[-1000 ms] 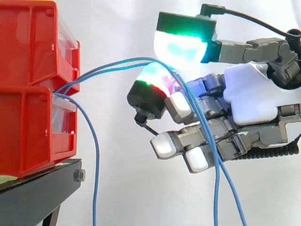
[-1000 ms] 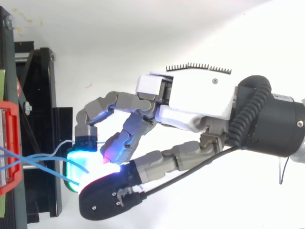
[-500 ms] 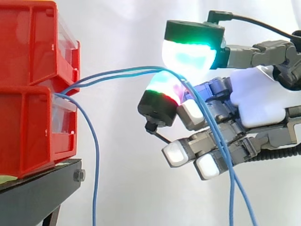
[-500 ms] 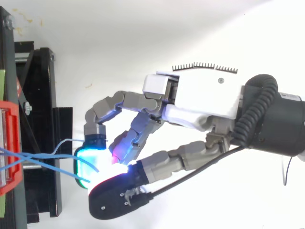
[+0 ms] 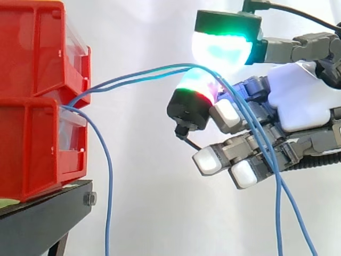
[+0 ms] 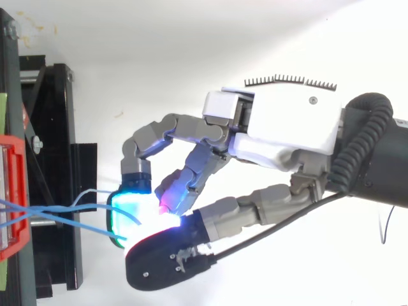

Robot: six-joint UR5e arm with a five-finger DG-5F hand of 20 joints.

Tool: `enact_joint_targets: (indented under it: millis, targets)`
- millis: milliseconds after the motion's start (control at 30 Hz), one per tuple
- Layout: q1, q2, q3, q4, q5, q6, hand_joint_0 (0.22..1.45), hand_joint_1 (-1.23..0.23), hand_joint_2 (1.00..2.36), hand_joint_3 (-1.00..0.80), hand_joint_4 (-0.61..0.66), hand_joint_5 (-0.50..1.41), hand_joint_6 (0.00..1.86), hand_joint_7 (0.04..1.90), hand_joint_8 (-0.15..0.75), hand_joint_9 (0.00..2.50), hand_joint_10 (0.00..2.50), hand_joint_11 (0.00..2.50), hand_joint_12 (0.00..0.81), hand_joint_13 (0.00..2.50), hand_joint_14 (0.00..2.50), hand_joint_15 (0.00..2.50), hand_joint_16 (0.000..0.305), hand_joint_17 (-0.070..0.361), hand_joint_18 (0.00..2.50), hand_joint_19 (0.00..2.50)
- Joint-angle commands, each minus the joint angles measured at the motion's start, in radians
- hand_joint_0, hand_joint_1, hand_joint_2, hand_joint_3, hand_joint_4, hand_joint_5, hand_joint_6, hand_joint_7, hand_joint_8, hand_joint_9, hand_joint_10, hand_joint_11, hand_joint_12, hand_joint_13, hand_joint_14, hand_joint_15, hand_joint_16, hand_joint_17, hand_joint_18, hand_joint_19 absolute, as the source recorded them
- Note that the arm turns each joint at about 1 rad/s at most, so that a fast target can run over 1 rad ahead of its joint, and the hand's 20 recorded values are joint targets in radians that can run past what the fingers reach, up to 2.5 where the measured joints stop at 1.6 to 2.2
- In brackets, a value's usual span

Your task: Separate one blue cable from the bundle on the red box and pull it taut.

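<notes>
I see the hand pinching two blue cables between glowing pads, stretched out from the red bins' front edge, where a third cable hangs down.

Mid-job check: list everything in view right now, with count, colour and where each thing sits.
red bins: two, red, stacked at left on the stand
black stand: one, black, under the bins
pinched blue cables: two, blue, running from the bins to the hand, then hanging down
loose blue cable: one, blue, drooping from the lower bin
white curtain: one, white, behind everything
hand: one, grey and white, at right, glowing fingertips pinching the two cables
</notes>
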Motion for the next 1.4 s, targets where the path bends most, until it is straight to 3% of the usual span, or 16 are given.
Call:
enact_joint_targets:
  millis: [0, 267, 467, 700, 1000, 1267, 1333, 1367]
  targets:
    - [-0.001, 0.000, -0.001, -0.002, -0.001, -0.001, 0.56, -0.67, 1.01, -0.20, 0.10, -0.11, 0.86, 1.19, 0.361, 1.17, 0.01, 0.34, 0.435, 0.86, 0.01, 0.27, 0.060, 0.136, 0.91, 0.31]
    - [-0.001, 0.000, -0.001, -0.002, -0.001, -0.001, 0.57, -0.59, 1.01, -0.20, 0.11, -0.10, 0.84, 1.19, 0.372, 1.20, 0.01, 0.34, 0.432, 0.85, 0.01, 0.27, 0.059, 0.134, 0.88, 0.32]
    - [-0.001, -0.001, 0.001, -0.002, -0.001, -0.001, 0.58, -0.77, 1.02, -0.18, 0.13, -0.12, 0.86, 1.18, 0.373, 1.13, 0.01, 0.44, 0.408, 0.83, 0.01, 0.30, 0.052, 0.117, 0.84, 0.34]
    - [0.001, 0.000, 0.001, -0.002, -0.001, -0.001, 0.70, -0.97, 1.02, -0.28, 0.03, -0.17, 0.91, 1.19, 0.357, 1.06, 0.02, 0.54, 0.375, 0.80, 0.01, 0.32, 0.046, 0.104, 0.82, 0.33]
    - [0.001, 0.000, -0.001, -0.002, -0.001, -0.001, 0.79, -0.96, 1.00, -0.50, 0.02, -0.18, 0.92, 1.12, 0.349, 1.07, 0.01, 0.58, 0.374, 0.82, 0.01, 0.33, 0.045, 0.100, 0.83, 0.32]
    - [-0.001, 0.000, -0.001, -0.002, -0.001, -0.001, 0.71, -0.96, 1.00, -0.50, 0.12, -0.16, 0.91, 1.12, 0.357, 1.10, 0.02, 0.60, 0.376, 0.83, 0.01, 0.34, 0.044, 0.098, 0.84, 0.34]
    - [-0.001, 0.000, -0.001, 0.000, -0.001, -0.001, 0.67, -0.93, 1.00, -0.50, 0.12, -0.16, 0.90, 1.12, 0.361, 1.12, 0.01, 0.60, 0.378, 0.83, 0.01, 0.33, 0.044, 0.098, 0.83, 0.34]
    - [0.001, 0.000, 0.001, 0.000, -0.001, -0.001, 0.60, -0.83, 1.00, -0.50, 0.14, -0.14, 0.89, 1.15, 0.371, 1.16, 0.01, 0.61, 0.382, 0.84, 0.01, 0.34, 0.044, 0.098, 0.83, 0.36]
